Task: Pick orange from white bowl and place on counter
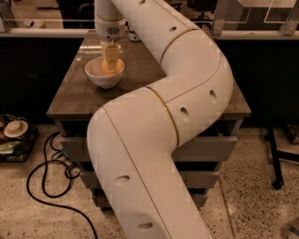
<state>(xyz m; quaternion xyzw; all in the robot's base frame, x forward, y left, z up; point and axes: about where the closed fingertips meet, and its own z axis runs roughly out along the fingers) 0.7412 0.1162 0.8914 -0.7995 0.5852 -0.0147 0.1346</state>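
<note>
One gripper (pixel 110 59) reaches straight down into the white bowl (pixel 103 80) near the counter's (pixel 74 98) left edge, directly over the orange (pixel 116 70) inside; whether it grasps cannot be told.

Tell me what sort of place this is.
Probably a robotics lab or office workroom: a grey drawer cabinet serves as the counter, a loose black cable trails over speckled floor, and glazed partitions stand behind. The gripper is down in the white bowl.
</note>
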